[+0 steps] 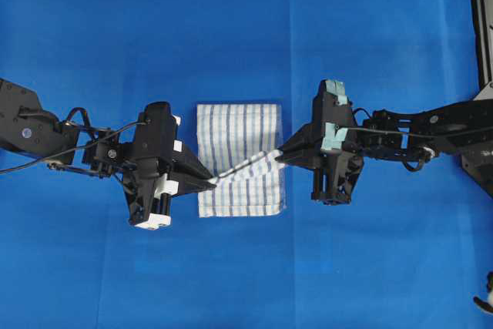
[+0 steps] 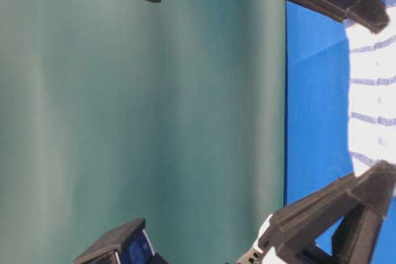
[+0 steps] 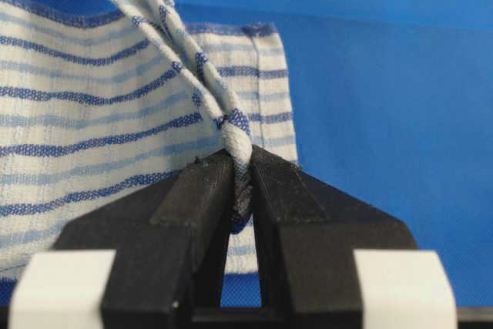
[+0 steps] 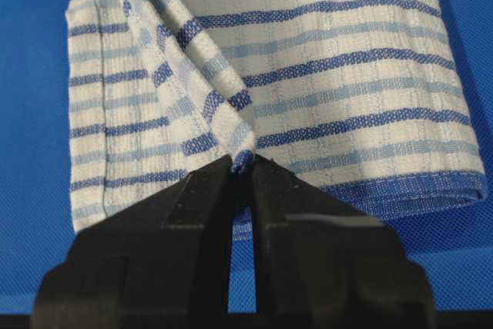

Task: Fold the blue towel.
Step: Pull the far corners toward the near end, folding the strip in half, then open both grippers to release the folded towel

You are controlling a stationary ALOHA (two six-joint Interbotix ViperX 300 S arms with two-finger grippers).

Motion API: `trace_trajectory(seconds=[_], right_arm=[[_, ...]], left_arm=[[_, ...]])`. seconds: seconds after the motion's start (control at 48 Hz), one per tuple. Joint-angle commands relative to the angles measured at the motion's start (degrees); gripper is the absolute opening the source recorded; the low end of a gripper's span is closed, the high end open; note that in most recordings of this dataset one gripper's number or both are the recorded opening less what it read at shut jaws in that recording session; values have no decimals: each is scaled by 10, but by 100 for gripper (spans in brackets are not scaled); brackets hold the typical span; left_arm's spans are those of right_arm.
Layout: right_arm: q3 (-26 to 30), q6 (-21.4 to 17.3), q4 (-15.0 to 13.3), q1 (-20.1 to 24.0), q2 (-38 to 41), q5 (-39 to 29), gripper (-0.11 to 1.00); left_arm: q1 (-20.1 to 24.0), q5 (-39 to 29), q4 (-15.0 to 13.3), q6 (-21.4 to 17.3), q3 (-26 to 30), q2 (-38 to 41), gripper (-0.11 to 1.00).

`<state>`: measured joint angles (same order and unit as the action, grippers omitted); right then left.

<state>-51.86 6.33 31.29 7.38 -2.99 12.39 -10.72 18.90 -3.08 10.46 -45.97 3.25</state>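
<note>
The counter point(image 1: 246, 28) was the largest thing in view, covered edge to edge by a plain, solid blue cloth with faint fold creases running across it. In the table-level view, a flat grey-green backdrop point(image 2: 142, 115) stood behind the counter's edge and filled most of that picture; nothing else of the room could be made out. A dark frame point(image 1: 481, 21) ran along the overhead view's 3 o'clock edge.

2 black arms reached in from 9 o'clock and 3 o'clock toward the middle. The blue towel point(image 1: 239, 132), white with thin dark-blue and pale-blue stripes, lay folded near the centre of the counter between them, its lower part drawn up into a taut, twisted strand that slanted from about 8 o'clock to 2 o'clock across the flat layers.

The left gripper point(image 1: 209, 180) sat at the towel's 8 o'clock corner, its fingers point(image 3: 196, 198) pinched nearly together on one end of the strand; the left wrist view showed the cloth wedged in the narrow slot between them. The right gripper point(image 1: 282, 153) met the towel's 3 o'clock edge, its fingers point(image 4: 204, 198) likewise clamped close on the other end of the strand, a small folded tip of striped cloth showing between them. The rest of the towel lay flat on the counter beneath the raised strand.
</note>
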Motion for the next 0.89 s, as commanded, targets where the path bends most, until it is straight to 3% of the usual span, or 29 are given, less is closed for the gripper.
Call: trace_trajectory(seconds=[0.0,0.375,0.541,0.645,0.708,0.791,0.874], right_arm=[[7,2,2,1,-7,1,8],[9,7,0,3,-4,-4,10],[9,7,0,3,-5,-4,46],[9,7,-1,3,-5,-1,78],[8,7,0,3,-5,-1,89],[9,9,-1,3,-6,-1,89],[7,12,-2,3,-12,-1,85]], left_arm=[[-6,4,1,1,8,-5,5],[-6,4,1,1,6,-4,5],[-6,4,-7,3,4,-5,7],[-6,4,-9,8,5,-5,31],[-8,4,-8,11,6,-6,50],[-9,4,-8,11,6,-6,75],[-10,2,-8,10,6,-11,90]])
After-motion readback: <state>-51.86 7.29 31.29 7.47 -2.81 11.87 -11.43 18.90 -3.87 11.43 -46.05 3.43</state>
